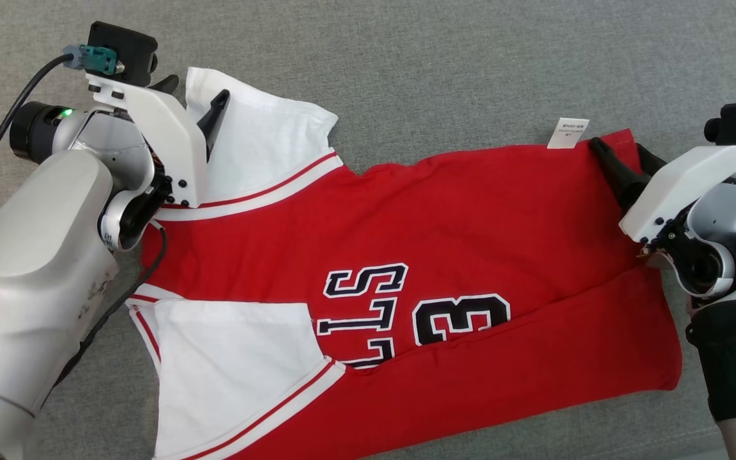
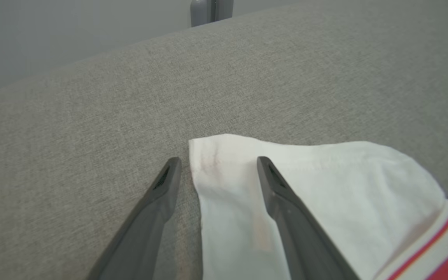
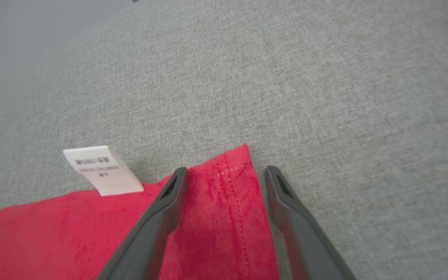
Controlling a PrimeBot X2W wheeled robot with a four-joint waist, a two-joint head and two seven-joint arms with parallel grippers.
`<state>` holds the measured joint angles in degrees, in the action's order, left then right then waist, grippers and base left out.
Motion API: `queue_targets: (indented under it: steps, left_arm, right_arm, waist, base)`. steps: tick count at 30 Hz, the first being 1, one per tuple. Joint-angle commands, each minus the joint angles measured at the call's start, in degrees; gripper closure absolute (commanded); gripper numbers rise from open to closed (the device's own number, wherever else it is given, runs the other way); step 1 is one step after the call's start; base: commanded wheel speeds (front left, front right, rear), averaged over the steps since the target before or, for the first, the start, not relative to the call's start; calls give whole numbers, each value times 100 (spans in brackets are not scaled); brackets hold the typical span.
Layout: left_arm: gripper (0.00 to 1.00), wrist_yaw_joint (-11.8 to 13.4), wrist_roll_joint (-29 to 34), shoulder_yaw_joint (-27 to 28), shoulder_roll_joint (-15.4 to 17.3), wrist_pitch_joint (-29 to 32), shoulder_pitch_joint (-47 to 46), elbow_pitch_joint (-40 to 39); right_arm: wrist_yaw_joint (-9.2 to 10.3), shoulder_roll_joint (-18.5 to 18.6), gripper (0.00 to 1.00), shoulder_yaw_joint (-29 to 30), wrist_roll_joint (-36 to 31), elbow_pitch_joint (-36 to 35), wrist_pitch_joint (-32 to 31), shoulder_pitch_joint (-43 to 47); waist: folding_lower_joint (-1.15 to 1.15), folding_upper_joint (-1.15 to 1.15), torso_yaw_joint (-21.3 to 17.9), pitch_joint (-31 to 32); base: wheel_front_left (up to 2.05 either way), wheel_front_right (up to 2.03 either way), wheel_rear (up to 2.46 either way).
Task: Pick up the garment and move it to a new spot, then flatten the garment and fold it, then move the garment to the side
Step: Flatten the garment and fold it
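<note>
Evidently this is mid-fold: the jersey [image 1: 406, 243] lies spread across the middle of the frame on the grey surface [image 1: 444, 70], its lower edge already turned up over the print. The left gripper [image 1: 195, 89], upper left, hangs over the white sleeve [image 2: 286, 186]. Its jaws stand wide and hold nothing, one finger over the cloth and one just off the sleeve's edge. The right gripper [image 1: 620, 148], at the right edge, straddles the red hem corner [image 3: 231, 182] the same way, jaws wide and empty. Placed at the garment's two far ends, they look set to pinch both at once, so the far edge would come over evenly.

Black-and-white lettering reads sideways from here: "LLS" and a "3", with the fold covering part of it. A small white tag [image 3: 101, 169] sticks out beside the hem corner; its print is too small to read.
</note>
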<state>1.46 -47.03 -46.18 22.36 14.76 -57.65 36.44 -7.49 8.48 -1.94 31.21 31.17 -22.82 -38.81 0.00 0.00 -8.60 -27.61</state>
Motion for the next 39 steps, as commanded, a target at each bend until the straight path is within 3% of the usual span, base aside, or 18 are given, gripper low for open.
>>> queue_targets:
  steps: [1, 6, 7, 8, 9, 10, 11, 14, 21, 27, 39]
  left_arm:
    - [0, -54, -47, -10, -44, 12, -148, 152]
    - [0, -235, -70, -64, -234, 27, -354, 616]
    - [5, -276, -71, -85, -255, 42, -373, 708]
    - [49, -309, -80, -93, -277, 43, -393, 793]
    - [49, -309, -80, -93, -277, 43, -393, 793]
    - [89, -345, -86, -96, -294, 21, -408, 877]
    - [100, -377, -100, -99, -313, 2, -416, 951]
    - [100, -457, -134, -90, -391, -67, -410, 1141]
    - [100, -605, -255, 12, -460, -436, -439, 1428]
    - [100, -786, -545, 75, -524, -351, -209, 1415]
    - [100, -885, -985, 28, -280, -135, 417, 924]
  right_arm:
    - [-1, -35, 0, -106, 55, 138, -51, 71]
    - [-1, -17, 0, -271, 166, 196, 1, 51]
    - [-1, -15, 0, -314, 179, 211, 14, 45]
    - [-1, -11, 0, -355, 199, 225, 25, 36]
    - [-1, -11, 0, -355, 199, 225, 25, 36]
    - [-1, -7, 22, -406, 218, 234, 45, 29]
    - [-1, -1, 54, -434, 233, 240, 67, 24]
    - [-1, 62, 100, -522, 260, 288, 182, 20]
    - [-1, 204, 100, -604, 387, 372, 531, -11]
    - [0, 274, 100, -646, 546, 525, 669, 44]
    - [0, 569, 100, -646, 667, 837, 699, 323]
  waist:
    - [0, 0, -27, -12]
    - [0, 0, -97, -52]
    - [0, 0, -110, -50]
    - [0, 0, -122, -46]
    - [0, 0, -122, -46]
    - [0, 0, -132, -39]
    - [0, 0, -138, -29]
    - [0, 0, -114, 19]
    - [0, 0, 24, 316]
    - [0, 0, 120, 667]
    - [0, 0, 383, 1443]
  base:
    - [0, 0, 0]
    - [0, 0, 0]
    - [0, 0, 0]
    - [0, 0, 0]
    - [0, 0, 0]
    - [0, 0, 0]
    - [0, 0, 0]
    - [0, 0, 0]
    - [0, 0, 0]
    - [0, 0, 0]
    - [0, 0, 0]
